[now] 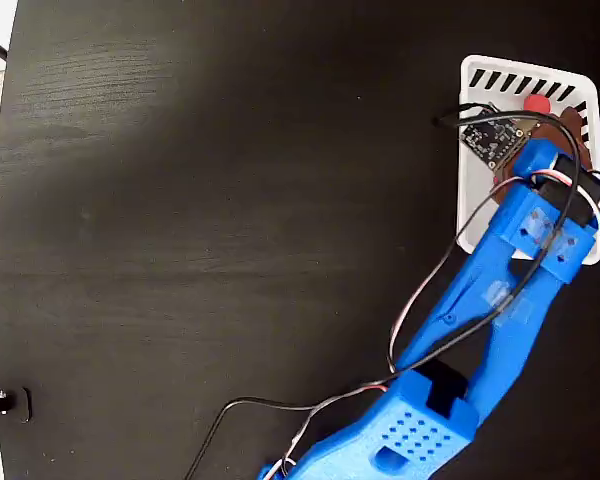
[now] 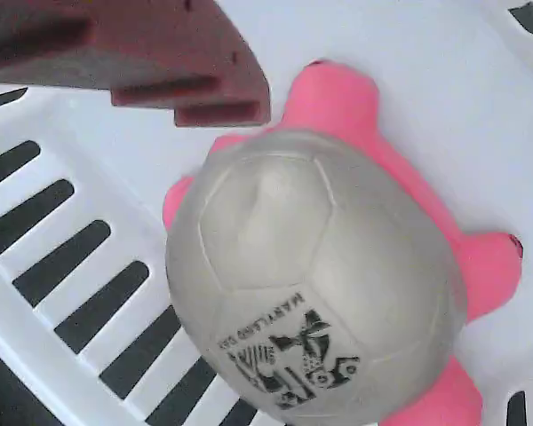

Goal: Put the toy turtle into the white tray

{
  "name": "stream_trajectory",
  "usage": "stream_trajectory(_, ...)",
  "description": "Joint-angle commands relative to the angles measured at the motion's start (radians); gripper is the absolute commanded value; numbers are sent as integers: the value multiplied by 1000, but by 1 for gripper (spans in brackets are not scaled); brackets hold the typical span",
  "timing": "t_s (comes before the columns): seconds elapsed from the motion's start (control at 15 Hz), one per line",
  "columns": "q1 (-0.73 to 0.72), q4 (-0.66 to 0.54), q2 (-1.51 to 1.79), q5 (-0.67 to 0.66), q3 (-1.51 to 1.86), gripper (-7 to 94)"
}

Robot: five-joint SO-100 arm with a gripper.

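Observation:
The toy turtle fills the wrist view, with a grey-tan domed shell bearing a black print and pink head and feet. It lies inside the white tray, close to the slotted wall. One dark red finger reaches in from the upper left, its tip right beside the shell; the other finger is not visible. In the fixed view the blue arm's gripper hangs over the white tray at the upper right. Only the toy turtle's red head peeks out beside the wrist board.
In the fixed view the blue arm runs from the bottom edge up to the tray, trailing black and white cables. The black tabletop spreads to the left, its edge along the far left. A small black clamp sits there.

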Motion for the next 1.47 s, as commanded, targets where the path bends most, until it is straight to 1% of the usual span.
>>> stream_trajectory(0.0,0,17,54,0,-54,62)
stream_trajectory(0.07,0,17,63,-2,-55,50)
stream_trajectory(0.13,0,12,81,0,-55,32)
stream_trajectory(0.2,-2,6,100,11,-57,11)
stream_trajectory(0.27,-6,-2,126,21,-44,0)
stream_trajectory(0.4,-21,-31,192,43,3,0)
stream_trajectory(0.6,-74,-104,344,112,98,0)
stream_trajectory(0.73,-149,-204,503,152,245,0)
stream_trajectory(0.87,-261,-316,673,183,431,0)
stream_trajectory(1.13,-554,-503,1014,222,861,0)
stream_trajectory(1.2,-621,-543,1104,222,989,0)
stream_trajectory(1.27,-669,-611,1204,202,1143,0)
stream_trajectory(1.4,-716,-776,1427,118,1491,0)
